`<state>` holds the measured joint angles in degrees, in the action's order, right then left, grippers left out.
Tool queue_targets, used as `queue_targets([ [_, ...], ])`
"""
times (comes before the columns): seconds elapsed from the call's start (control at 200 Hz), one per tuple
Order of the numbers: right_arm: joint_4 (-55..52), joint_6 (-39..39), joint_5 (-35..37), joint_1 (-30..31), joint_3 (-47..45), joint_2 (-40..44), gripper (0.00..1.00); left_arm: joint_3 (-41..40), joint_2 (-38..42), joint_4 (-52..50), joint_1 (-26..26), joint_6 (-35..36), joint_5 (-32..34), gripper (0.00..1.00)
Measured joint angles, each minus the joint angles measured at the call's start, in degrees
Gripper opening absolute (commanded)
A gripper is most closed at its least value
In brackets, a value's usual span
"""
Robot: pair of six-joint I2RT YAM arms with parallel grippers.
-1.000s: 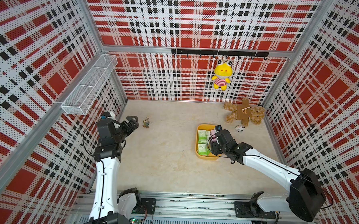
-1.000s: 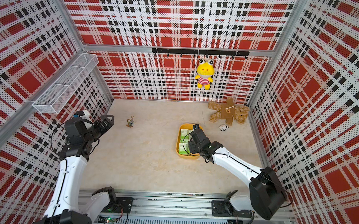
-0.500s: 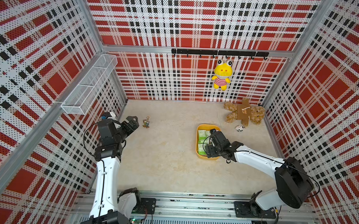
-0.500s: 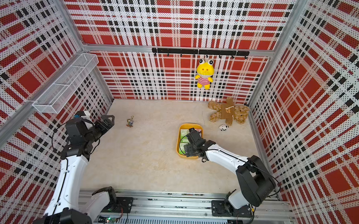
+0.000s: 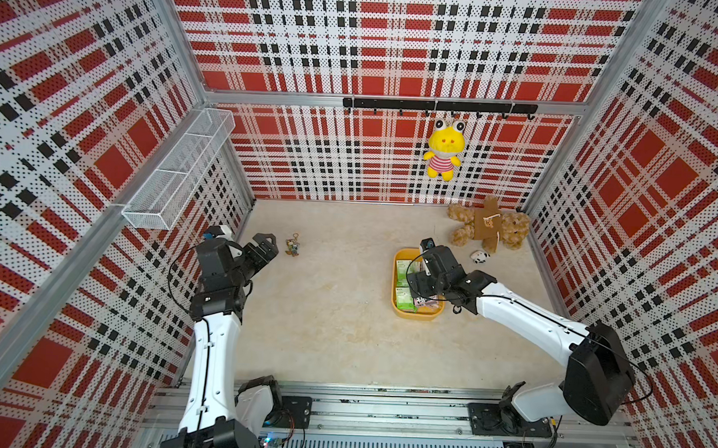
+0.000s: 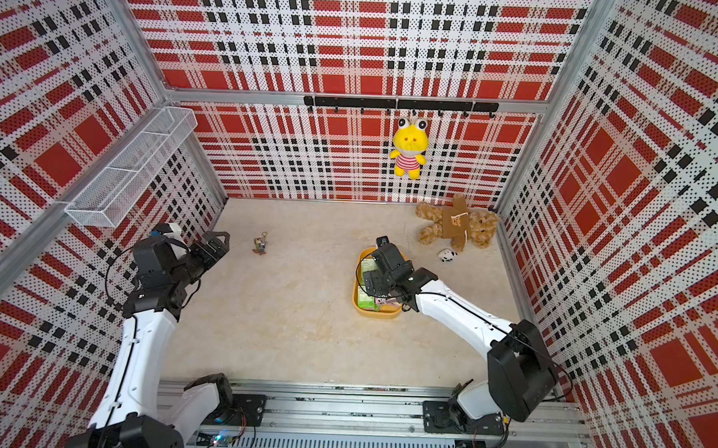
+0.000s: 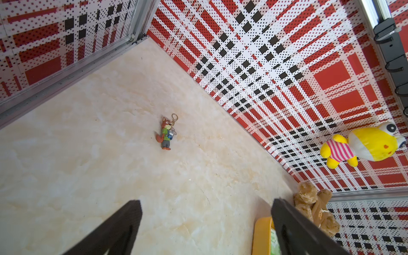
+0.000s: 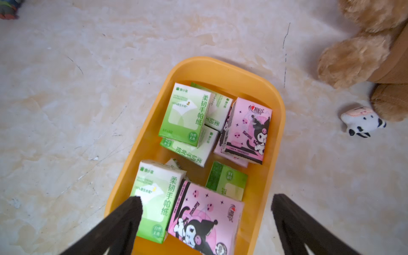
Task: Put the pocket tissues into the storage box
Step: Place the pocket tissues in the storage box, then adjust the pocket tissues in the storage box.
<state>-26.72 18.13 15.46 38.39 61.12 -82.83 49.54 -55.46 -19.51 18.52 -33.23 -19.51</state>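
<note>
Lying jumbled in the yellow-orange box (image 8: 274,143), the tissues (image 8: 183,114) are small flat soft packs, some green-and-white with Chinese print, some pink with a dark cartoon character, several overlapping. The right jaws stand wide over one end of the box, gripping nothing; the left jaws, also wide and empty, hang above the worktop (image 7: 88,154) well apart.

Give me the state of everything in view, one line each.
pocket tissues, lying in the storage box, some overlapping.
storage box, flat on the table, partly filled.
right gripper, open, empty, above the storage box.
left gripper, open, empty.
keychain, lying on the table.
teddy bear, lying on the table.
yellow plush toy, hanging from the hook rail.
wire basket, mounted on the wall.
</note>
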Motion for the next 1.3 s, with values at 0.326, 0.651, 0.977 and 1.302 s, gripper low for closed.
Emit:
queue_targets([
  [0.326,0.22,3.52,-4.52,0.31,-5.18,0.57,1.00,-0.72,0.04,0.22,-0.02,0.00,0.00,0.99],
  [0.651,2.73,7.93,-7.78,2.08,-10.16,0.13,1.00,-1.88,0.42,0.63,-0.39,-0.46,0.00,0.99],
  [0.977,5.20,9.84,-8.02,2.05,-11.23,-3.52,1.00,-2.03,0.39,0.83,-0.66,-0.63,0.00,0.99],
  [1.302,0.63,8.22,-6.69,2.10,-2.89,-0.72,1.00,-1.88,0.15,0.90,-0.70,-0.66,0.09,0.99],
])
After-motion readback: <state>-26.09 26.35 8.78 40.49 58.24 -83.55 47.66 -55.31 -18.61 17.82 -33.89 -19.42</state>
